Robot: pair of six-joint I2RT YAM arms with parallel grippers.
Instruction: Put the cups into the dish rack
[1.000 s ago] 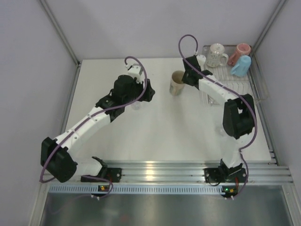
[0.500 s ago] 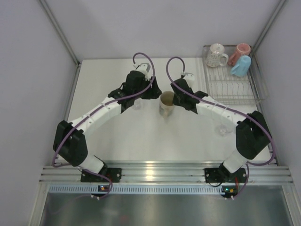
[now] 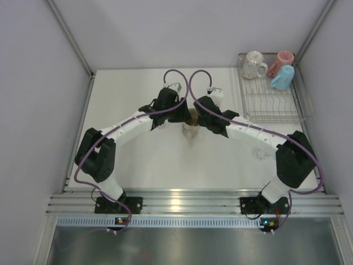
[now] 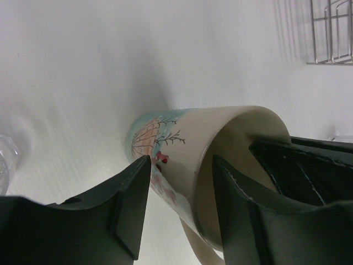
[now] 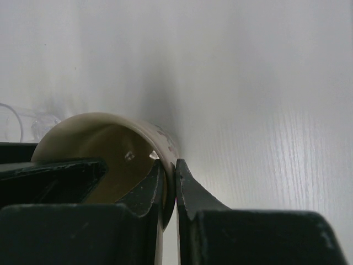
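The cream patterned mug hangs over the table's middle, between both grippers. My right gripper is shut on its rim, one finger inside and one outside. My left gripper is open, with one finger outside the mug's painted wall and one inside the mouth. The dish rack stands at the back right. In it are the white patterned mug, the pinkish-red mug and the light blue mug.
A clear glass item stands on the table by my right arm, and another lies near my left gripper. Grey enclosure walls close off the left, back and right. A metal rail runs along the near edge.
My right gripper has carried the cream mug left from near the rack to the table's middle. My left gripper has moved right to meet it and now straddles its rim.
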